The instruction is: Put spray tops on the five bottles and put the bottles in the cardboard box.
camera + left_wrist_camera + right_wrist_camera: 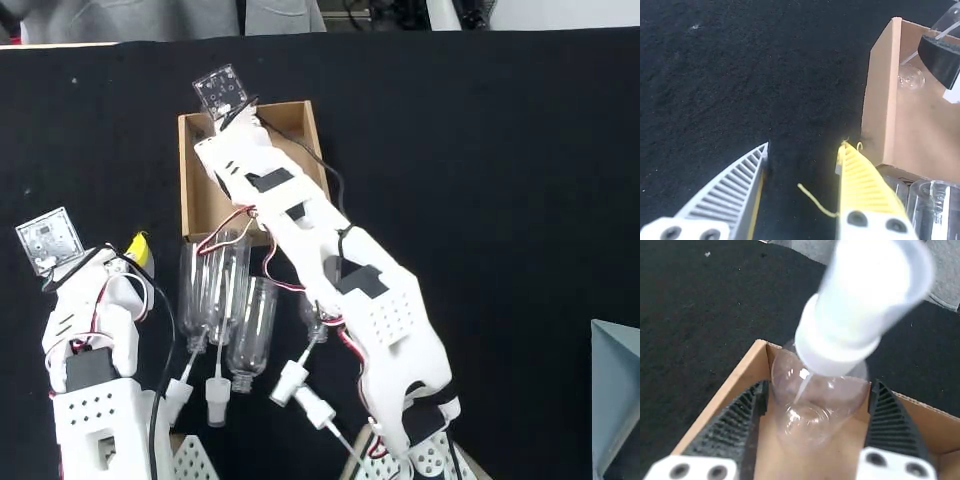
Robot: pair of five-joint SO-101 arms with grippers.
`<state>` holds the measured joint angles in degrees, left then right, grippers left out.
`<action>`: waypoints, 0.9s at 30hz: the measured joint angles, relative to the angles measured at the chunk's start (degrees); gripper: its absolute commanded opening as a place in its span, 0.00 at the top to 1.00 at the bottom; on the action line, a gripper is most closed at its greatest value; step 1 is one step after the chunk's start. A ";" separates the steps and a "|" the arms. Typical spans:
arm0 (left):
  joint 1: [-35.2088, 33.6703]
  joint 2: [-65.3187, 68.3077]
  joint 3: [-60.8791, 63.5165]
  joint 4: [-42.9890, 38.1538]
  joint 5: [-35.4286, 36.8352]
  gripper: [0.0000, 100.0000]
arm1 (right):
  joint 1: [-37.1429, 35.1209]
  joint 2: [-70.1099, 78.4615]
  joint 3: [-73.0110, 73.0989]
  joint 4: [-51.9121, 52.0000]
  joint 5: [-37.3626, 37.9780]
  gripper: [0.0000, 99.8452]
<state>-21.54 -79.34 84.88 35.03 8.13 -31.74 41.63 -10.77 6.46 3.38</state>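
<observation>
Right claw (817,390) is clamped on a clear bottle (812,415), spray top (865,300) fitted, hanging over the cardboard box (720,400). Back along its arm I see bare bottles (215,285) and loose tops (290,380) lying on the table (500,150). Left claw (802,150) is half open, holding nothing, just beside the box's corner.

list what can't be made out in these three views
- High view: the right arm covers most of the cardboard box, so bottles inside cannot be counted.
- Right wrist view: the spray top is blurred, close to the lens; the held bottle hides part of the box floor.
- Left wrist view: table bottles are cut off by the edge.
</observation>
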 measured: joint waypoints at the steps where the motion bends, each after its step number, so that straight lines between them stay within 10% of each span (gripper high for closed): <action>1: 0.00 0.00 0.00 0.00 0.00 0.79 | 0.00 0.00 0.00 0.18 0.00 0.73; 27: 0.00 0.00 0.00 0.00 0.00 0.79 | 0.09 -8.88 0.00 25.85 0.00 0.73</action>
<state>-21.54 -79.34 84.88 35.03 8.13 -31.65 32.75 -10.77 32.31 3.38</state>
